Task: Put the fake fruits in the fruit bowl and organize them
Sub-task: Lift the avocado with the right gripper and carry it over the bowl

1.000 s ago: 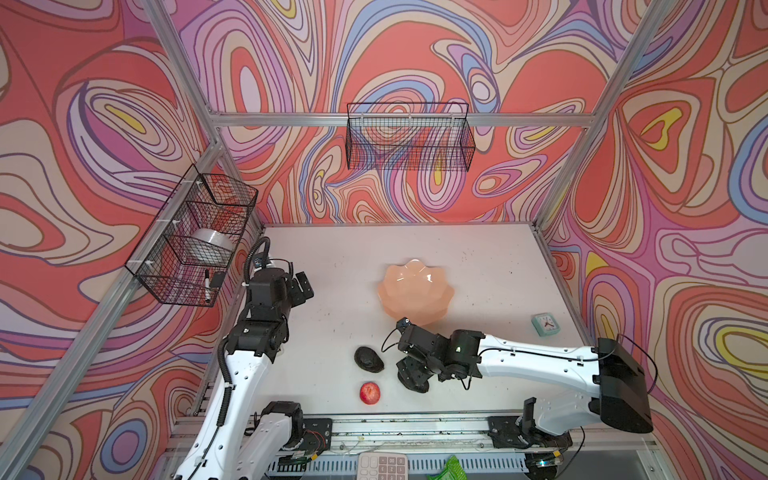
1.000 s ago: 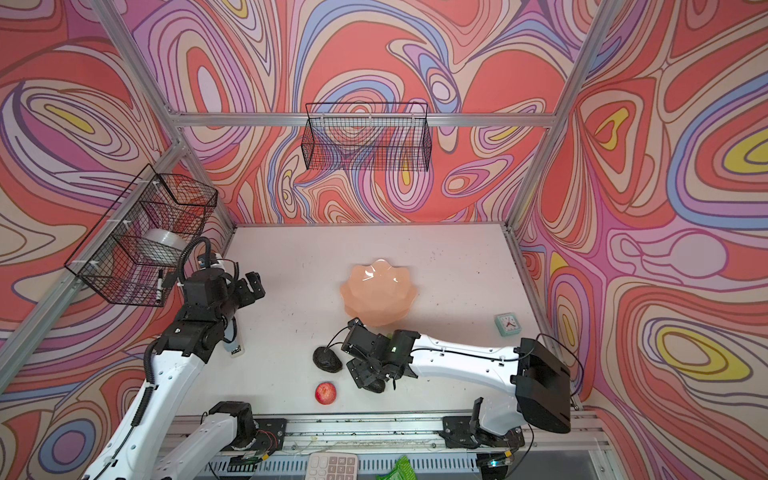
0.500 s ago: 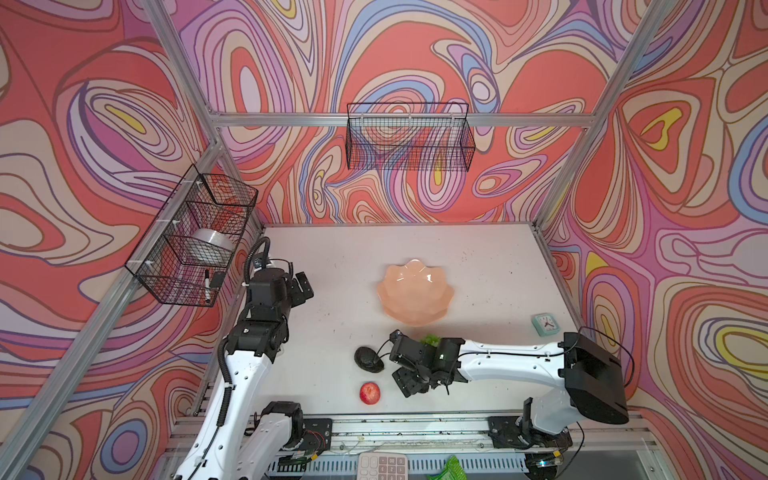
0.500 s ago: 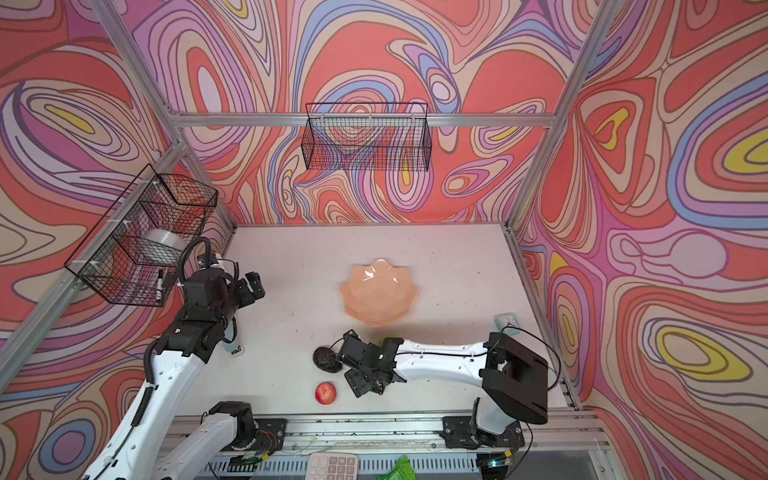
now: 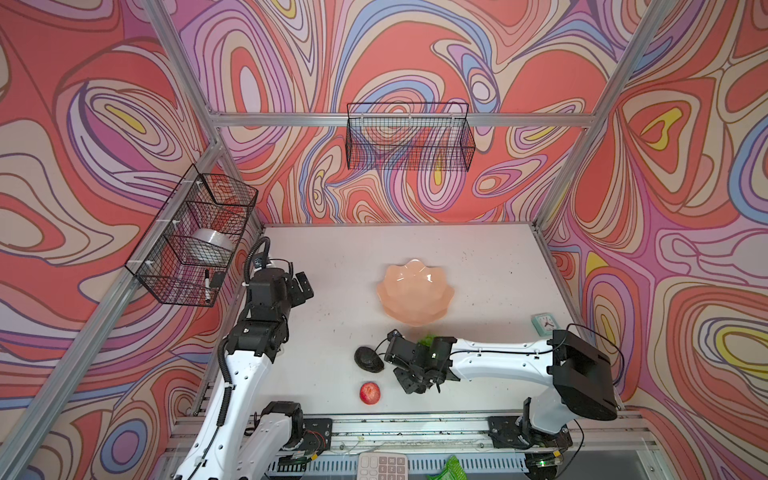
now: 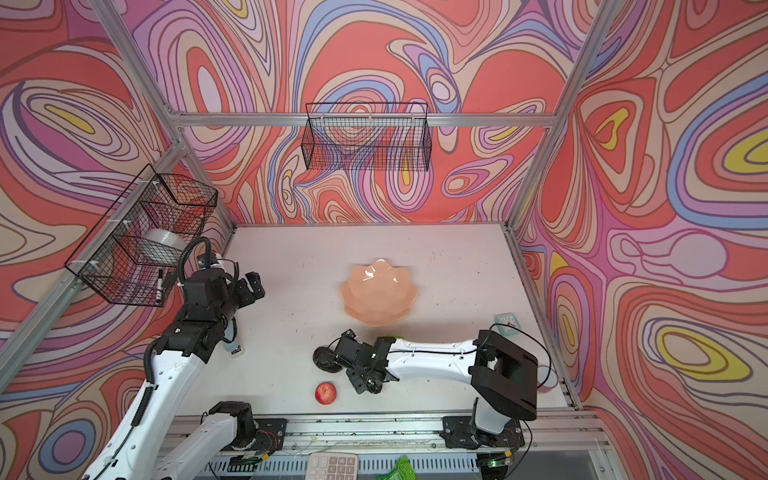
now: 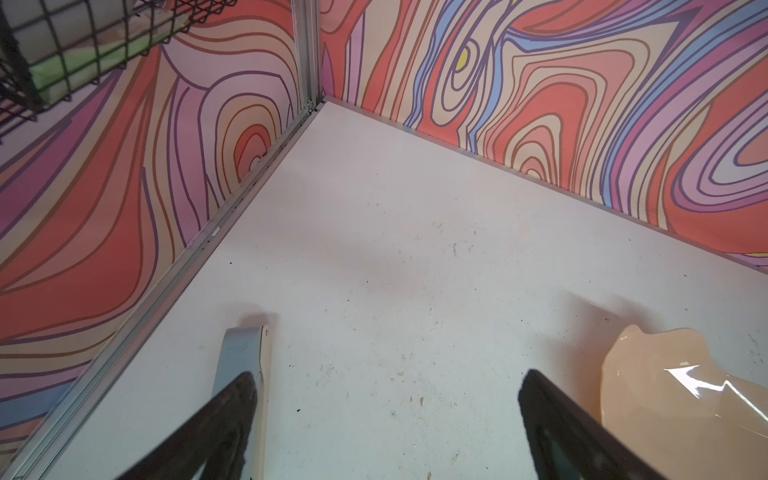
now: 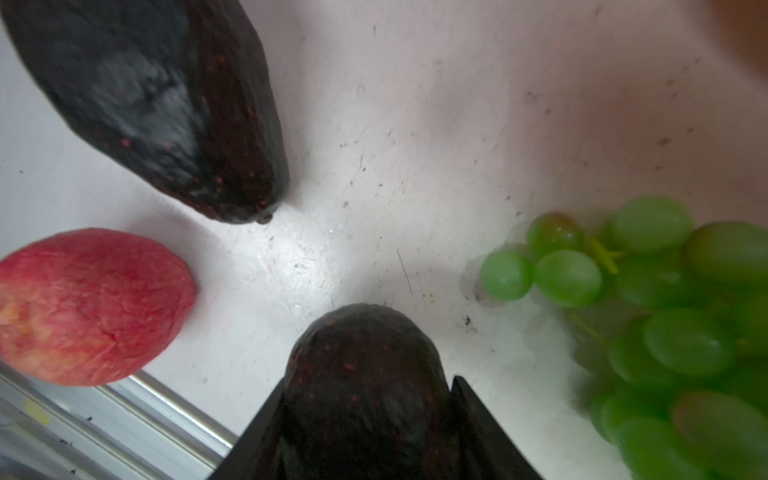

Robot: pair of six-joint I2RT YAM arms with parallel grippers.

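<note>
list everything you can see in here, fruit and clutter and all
fruit bowl: 1, peach-pink, middle of the table, empty
avocado: 2, near-black, one loose near the front, one in the right gripper
apple-like fruit: 1, red, by the front edge
grapes: 1 bunch, green, between bowl and right arm
wire baskets: 2, black, back wall and left wall
tape roll: 1, clear, in left-wall basket
pen: 1, dark, same basket
clock: 1, teal, right edge
calculator: 1, white, below front rail
left gripper: 1, black, open and empty, left side
right gripper: 1, black, shut on an avocado
</note>
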